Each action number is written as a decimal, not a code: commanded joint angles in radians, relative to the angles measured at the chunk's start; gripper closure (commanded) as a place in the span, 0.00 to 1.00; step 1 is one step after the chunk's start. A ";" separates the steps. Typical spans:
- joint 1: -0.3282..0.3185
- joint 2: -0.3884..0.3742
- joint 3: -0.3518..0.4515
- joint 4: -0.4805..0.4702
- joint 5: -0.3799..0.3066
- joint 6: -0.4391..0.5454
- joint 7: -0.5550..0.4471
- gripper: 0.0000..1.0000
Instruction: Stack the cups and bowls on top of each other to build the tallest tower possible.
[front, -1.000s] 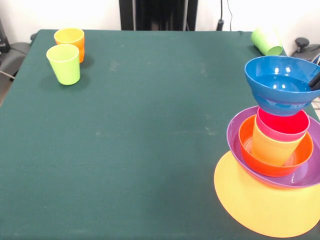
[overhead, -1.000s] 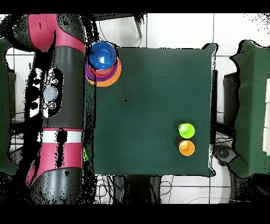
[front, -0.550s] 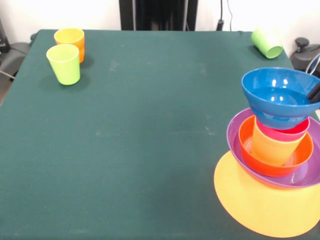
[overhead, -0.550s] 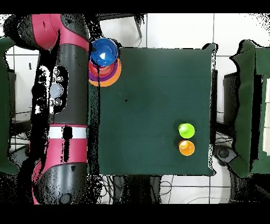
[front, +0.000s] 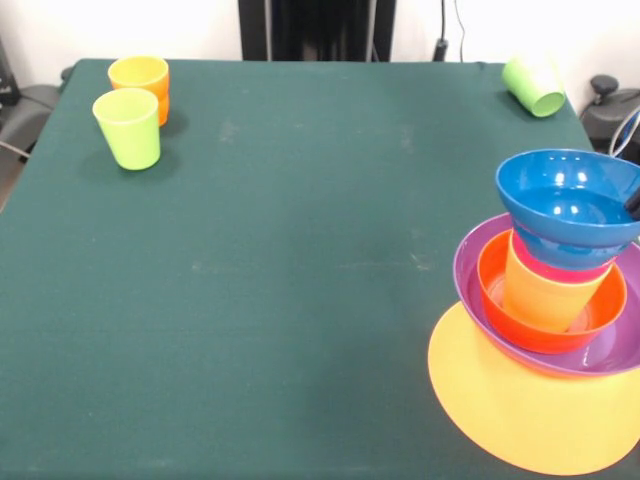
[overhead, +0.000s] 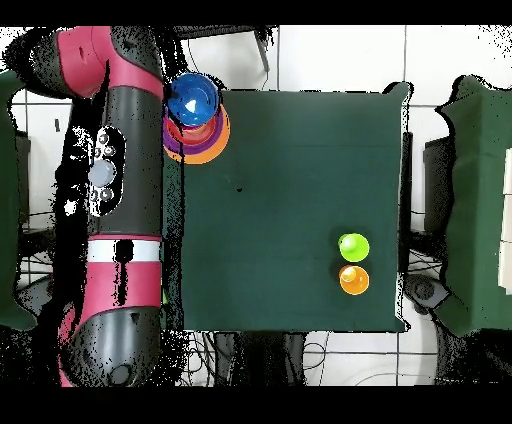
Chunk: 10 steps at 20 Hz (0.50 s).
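**Blue bowl held above the tower**

Right now the small glossy blue plastic bowl (front: 568, 208) is held above the tower (front: 545, 320) at the bench's corner, not yet resting in the red cup (front: 560, 268) that is nested in a translucent yellow-orange tumbler (front: 545, 296). Below come the red-orange bowl (front: 520, 335), the wide shallow purple bowl (front: 475, 290) and the large orange-yellow plate (front: 500, 410) at the base. A dark sliver of the gripper (front: 634, 203) shows at the blue bowl's rim by the front view's edge; it still grips the rim.

To do this step well, I judge the bowl should sit level and centred on the cup before release, and the withdrawal should go straight up, since a sideways drag could tip the narrow middle of the stack.

Across the dark green cloth-covered bench (front: 300, 260), an orange plastic tumbler (front: 141, 82) and a lime green one (front: 129, 127) stand upright just beside each other at a far corner, well apart from the tower. Another light green cup (front: 534, 85) lies on its side. From overhead, the red and black arm (overhead: 115, 200) runs along the bench's edge over white floor tiles.
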 joint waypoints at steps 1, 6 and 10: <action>0.034 0.011 0.098 0.087 -0.071 0.002 -0.136 1.00; 0.052 -0.004 0.103 0.121 -0.083 0.005 -0.129 1.00; 0.064 -0.008 0.105 0.150 -0.101 -0.021 -0.121 1.00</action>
